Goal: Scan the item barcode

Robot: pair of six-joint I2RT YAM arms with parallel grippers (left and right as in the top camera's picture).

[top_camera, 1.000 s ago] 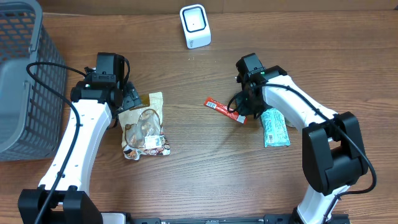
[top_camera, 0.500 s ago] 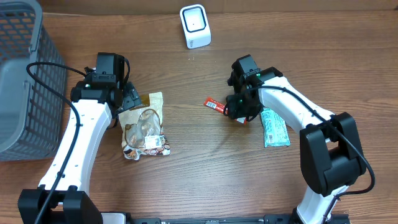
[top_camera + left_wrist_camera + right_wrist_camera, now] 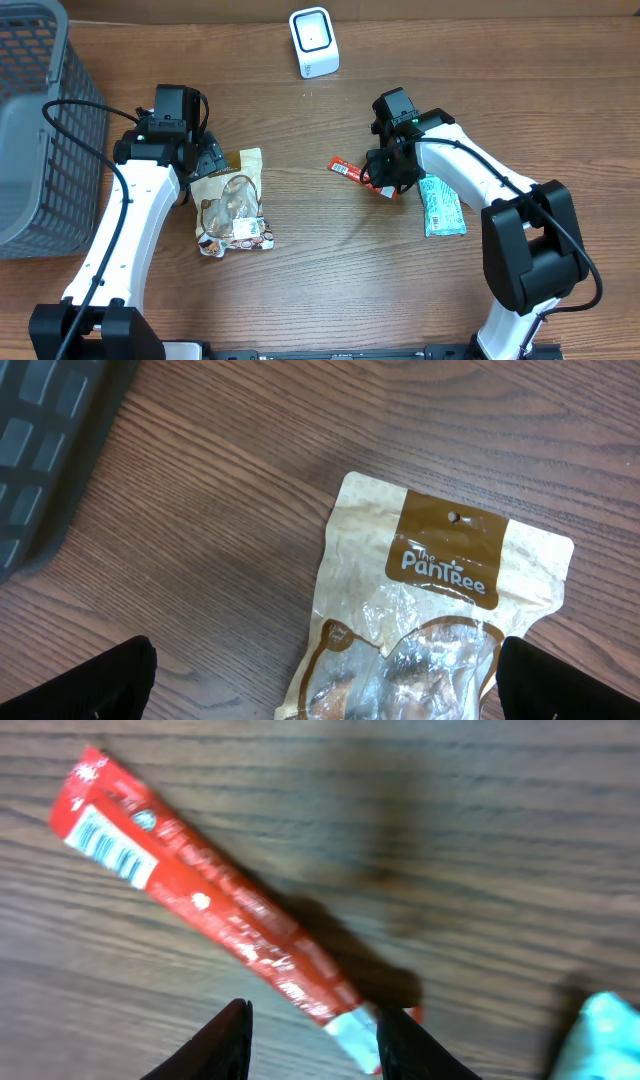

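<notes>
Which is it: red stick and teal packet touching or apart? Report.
Apart. Right wrist view shows bare table between the stick and the packet.

I'm bringing the right gripper (image 3: 386, 180) leftward through the middle right of the overhead frame. It is now covering the lower right end of the red stick packet (image 3: 350, 168) instead of sitting just beside it. Its fingers (image 3: 215, 1045) are spreading a little wider and are now straddling that end.
</notes>
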